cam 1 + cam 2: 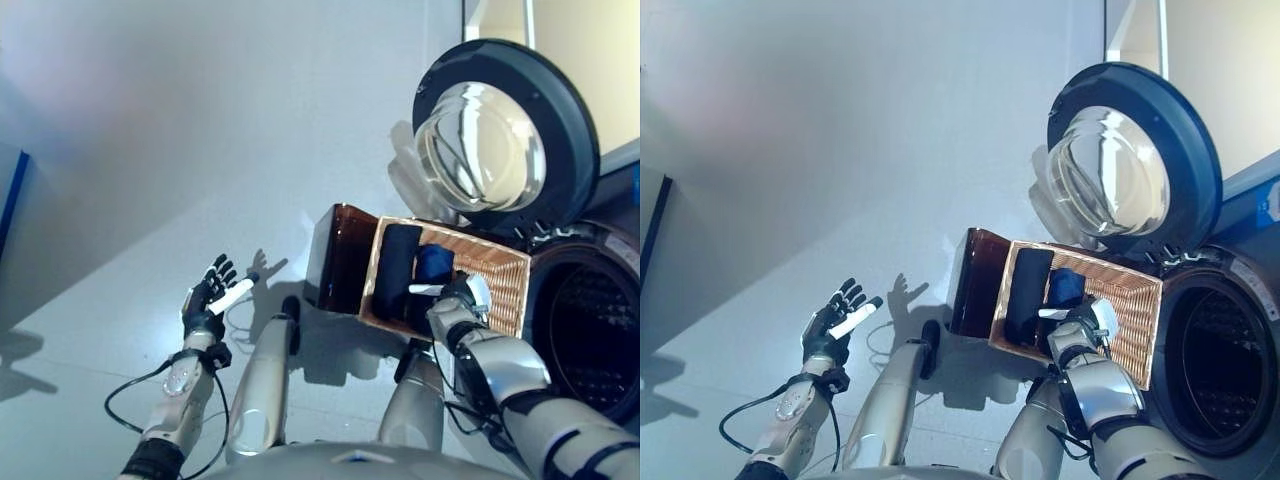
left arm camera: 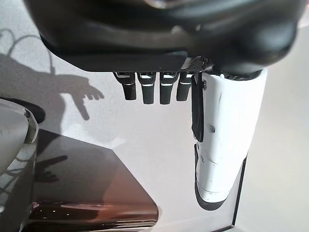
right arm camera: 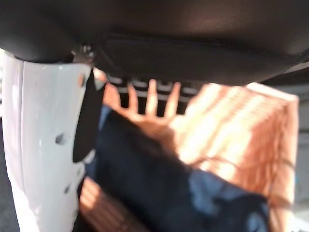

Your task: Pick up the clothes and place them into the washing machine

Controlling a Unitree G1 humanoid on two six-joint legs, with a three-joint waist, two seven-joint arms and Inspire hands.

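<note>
Left hand [image 1: 205, 296] splayed, empty; right hand [image 1: 455, 300] over basket [image 1: 505, 275]; wrist view shows straight fingers above dark clothes [image 3: 159, 188].

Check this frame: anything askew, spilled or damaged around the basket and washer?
Nothing stands out. The wicker basket still holds the dark clothes, none on the floor. The washer door is wide open. The right hand is over the basket; the left hand hangs open, empty.

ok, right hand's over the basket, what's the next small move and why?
Probably lower the right hand and close on the dark clothes in the wicker basket: it hovers above them, fingers open, nothing held. The washer drum is already open beside it.
</note>
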